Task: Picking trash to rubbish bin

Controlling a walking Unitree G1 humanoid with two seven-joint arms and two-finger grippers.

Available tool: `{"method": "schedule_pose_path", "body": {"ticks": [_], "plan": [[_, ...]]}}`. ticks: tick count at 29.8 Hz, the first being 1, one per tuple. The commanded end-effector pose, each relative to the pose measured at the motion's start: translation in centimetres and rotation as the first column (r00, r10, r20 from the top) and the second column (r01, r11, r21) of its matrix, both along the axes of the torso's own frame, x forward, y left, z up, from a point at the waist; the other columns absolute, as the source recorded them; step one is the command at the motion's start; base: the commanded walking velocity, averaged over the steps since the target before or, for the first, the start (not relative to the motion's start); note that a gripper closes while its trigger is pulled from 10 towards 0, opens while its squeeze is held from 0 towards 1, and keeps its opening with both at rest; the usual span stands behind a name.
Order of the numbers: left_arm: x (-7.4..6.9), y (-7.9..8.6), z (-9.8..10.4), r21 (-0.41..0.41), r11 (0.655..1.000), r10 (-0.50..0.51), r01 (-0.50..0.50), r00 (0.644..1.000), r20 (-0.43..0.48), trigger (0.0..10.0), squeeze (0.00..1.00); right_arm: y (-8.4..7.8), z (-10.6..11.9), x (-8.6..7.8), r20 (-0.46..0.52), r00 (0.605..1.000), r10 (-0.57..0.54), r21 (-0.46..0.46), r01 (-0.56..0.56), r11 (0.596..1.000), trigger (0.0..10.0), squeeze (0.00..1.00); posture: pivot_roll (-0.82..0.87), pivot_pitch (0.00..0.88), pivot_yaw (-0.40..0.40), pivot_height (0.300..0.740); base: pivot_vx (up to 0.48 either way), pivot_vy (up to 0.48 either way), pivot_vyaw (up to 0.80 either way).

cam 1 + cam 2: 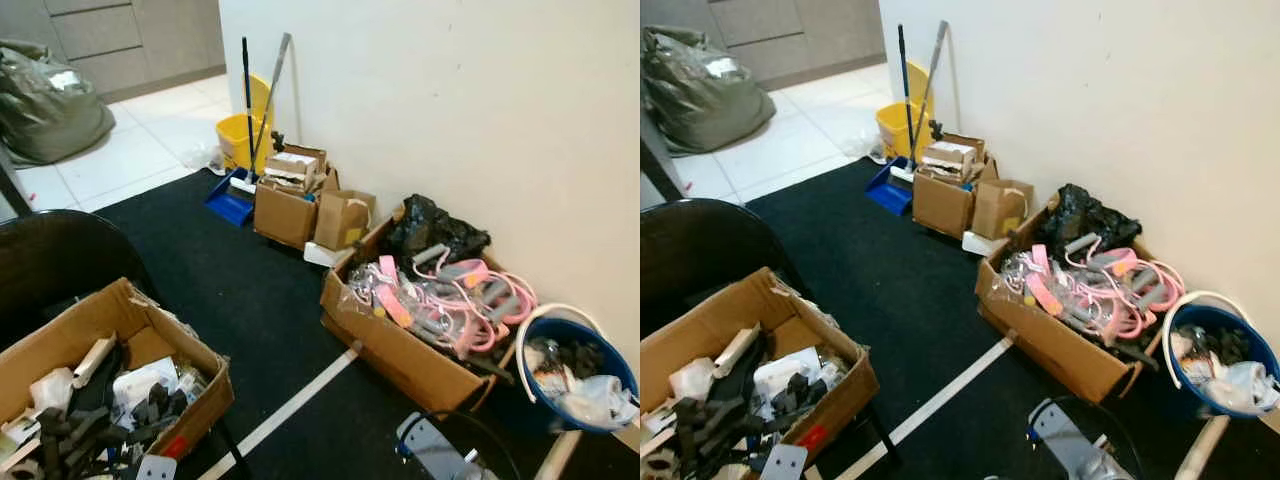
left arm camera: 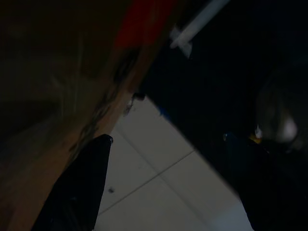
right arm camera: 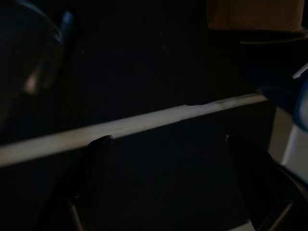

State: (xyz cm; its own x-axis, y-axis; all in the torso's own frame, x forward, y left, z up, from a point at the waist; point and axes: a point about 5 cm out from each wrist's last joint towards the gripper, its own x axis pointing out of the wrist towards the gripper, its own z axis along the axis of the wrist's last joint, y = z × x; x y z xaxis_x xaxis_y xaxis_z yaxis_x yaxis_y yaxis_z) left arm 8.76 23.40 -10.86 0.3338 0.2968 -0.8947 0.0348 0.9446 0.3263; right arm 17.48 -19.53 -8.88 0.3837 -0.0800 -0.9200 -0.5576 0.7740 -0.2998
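Note:
A blue bucket [image 1: 532, 338] with a white handle stands at the right by the wall, holding crumpled plastic and dark scraps. A full grey-green rubbish bag [image 1: 45, 100] lies on the white tiles at the far left. Crumpled white paper [image 1: 205, 157] lies beside a yellow mop bucket [image 1: 240, 140]. My left gripper [image 2: 168, 144] hangs open beside a cardboard box wall [image 2: 72, 86], above tile and black carpet. My right gripper [image 3: 166, 142] hangs open over the black carpet and its white stripe [image 3: 144, 122]. Neither holds anything.
Cardboard boxes line the wall: one of pink and grey gear [image 1: 400, 345] with a black bag [image 1: 432, 228], two smaller ones [image 1: 300, 205]. A blue dustpan [image 1: 228, 203] and mop handles lean there. A box of parts [image 1: 190, 355] sits near left, a black chair [image 1: 60, 260] behind it.

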Motion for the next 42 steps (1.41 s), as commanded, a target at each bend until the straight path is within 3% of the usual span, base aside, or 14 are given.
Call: {"method": "schedule_pose_path", "body": {"ticks": [1, 42], "plan": [[-0.02, 0.08, 0.01, -0.002, 1.0, -0.012, 0.012, 1.0, -0.005, 10.0, 0.0, 0.07, -0.31, -0.69, -0.02, 1.0, -0.006, 0.003, 0.006, 1.0, 10.0, 0.0, 0.09, 0.035, 0.014, 0.74, 0.0, 0.0, -0.76], [-0.78, 0.02, -0.14, -0.015, 1.0, 0.01, -0.01, 1.0, -0.004, 10.0, 0.0, 0.81, -0.64, -1.25, -0.04, 0.999, 0.024, 0.017, -0.024, 1.0, 10.0, 0.0, 0.12, 0.049, 0.01, 0.74, 0.0, 0.0, -0.76]]}}
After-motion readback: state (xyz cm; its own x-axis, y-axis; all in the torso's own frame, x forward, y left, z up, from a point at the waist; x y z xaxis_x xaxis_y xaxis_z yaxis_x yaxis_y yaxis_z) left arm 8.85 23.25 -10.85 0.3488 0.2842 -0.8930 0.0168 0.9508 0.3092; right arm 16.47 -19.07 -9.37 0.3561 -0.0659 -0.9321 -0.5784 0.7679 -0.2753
